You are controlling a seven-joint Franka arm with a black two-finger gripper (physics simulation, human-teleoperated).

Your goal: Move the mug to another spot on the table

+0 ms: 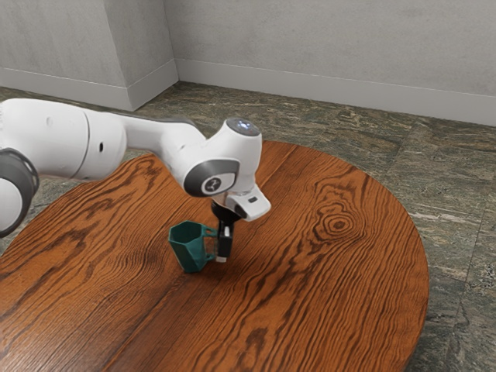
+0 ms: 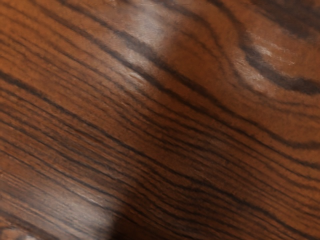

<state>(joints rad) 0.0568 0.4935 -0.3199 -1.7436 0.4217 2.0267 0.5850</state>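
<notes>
On the grey cap of the arm's (image 1: 116, 143) last joint sits a small round pale mark; it is too small to read as a letter or a brand.

The white arm comes in from the exterior view's left, runs low over the table (image 1: 325, 310) and bends down at the wrist, so that the hand points almost straight down at the wood. A blue-lit ring tops the wrist joint.

The landmark is the ringed knot (image 1: 338, 225) in the table's grain. The teal mug (image 1: 188, 246) is on the table well to the exterior view's left of the knot and a little nearer the camera, leaning slightly, its handle turned toward the knot. The black pincer (image 1: 224, 246) hangs between mug and knot, far closer to the mug and right at its handle. From this side I cannot tell whether it is spread or pinching the handle.

The wrist view looks down on the table's (image 2: 165, 115) dark-streaked grain, with a dark shadow patch at the frame's lower edge.
</notes>
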